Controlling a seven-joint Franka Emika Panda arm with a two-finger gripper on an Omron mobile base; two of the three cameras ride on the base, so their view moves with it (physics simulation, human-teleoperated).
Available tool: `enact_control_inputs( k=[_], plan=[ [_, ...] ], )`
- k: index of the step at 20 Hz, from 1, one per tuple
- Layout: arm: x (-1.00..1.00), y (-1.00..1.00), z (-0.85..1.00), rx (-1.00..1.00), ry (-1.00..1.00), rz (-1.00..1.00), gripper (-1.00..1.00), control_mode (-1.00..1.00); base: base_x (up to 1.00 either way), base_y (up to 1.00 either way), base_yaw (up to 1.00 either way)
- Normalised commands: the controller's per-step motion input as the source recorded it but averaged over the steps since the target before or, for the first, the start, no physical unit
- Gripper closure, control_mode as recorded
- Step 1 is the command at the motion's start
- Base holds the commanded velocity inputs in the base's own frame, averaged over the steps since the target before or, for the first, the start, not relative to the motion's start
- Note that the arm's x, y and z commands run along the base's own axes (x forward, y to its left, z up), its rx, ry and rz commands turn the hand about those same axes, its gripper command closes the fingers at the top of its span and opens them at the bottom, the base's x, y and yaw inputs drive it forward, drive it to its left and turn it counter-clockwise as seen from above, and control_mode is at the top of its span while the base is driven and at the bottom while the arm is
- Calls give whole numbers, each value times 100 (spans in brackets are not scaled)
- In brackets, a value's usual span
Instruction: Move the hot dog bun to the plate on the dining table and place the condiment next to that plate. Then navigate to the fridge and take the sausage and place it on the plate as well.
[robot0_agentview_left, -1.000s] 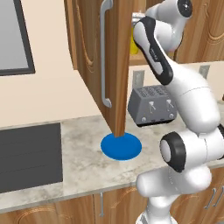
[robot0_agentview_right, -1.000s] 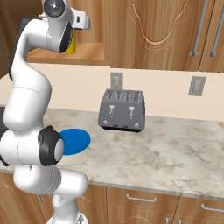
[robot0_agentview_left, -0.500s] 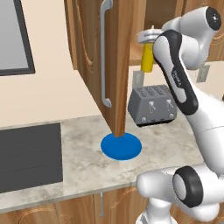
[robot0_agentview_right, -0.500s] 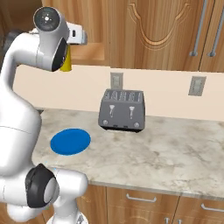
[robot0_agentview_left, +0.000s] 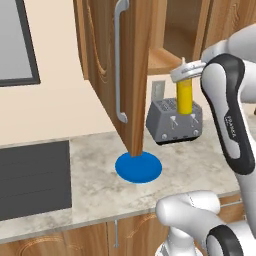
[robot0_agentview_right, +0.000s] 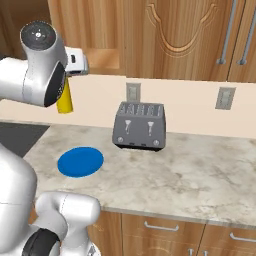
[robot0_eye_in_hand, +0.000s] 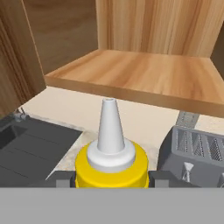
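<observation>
From the left, the condiment (robot0_agentview_left: 184, 96) hangs upright in the gripper (robot0_agentview_left: 186, 75), in the air above the toaster (robot0_agentview_left: 174, 120) and just out of the open cupboard; carry it level and clear of the cupboard door (robot0_agentview_left: 120, 70); from the right, the arm hides most of the bottle (only its lower half shows), above the tabletop (robot0_agentview_right: 165, 175) near a blue plate (robot0_agentview_right: 80, 161); the hand view shows the jaws closed on its shoulders, nozzle upward.

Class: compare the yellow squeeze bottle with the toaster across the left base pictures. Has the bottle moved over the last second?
Yes. The yellow bottle, held in the gripper, has come out of the open cupboard and down, and now hangs just in front of the toaster.
</observation>
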Motion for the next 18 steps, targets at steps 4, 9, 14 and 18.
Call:
enact_control_inputs(
  k=[4, 9, 14, 18],
  plan=[
    [-52, -7, -33, -1, -4, 0, 100, 100, -21, -1, 0],
    [0, 0, 0, 0, 0, 0, 100, 100, -100, -14, -1],
    [0, 0, 0, 0, 0, 0, 100, 100, -100, 10, -16],
    [0, 0, 0, 0, 0, 0, 100, 100, -100, 55, -42]
  ],
)
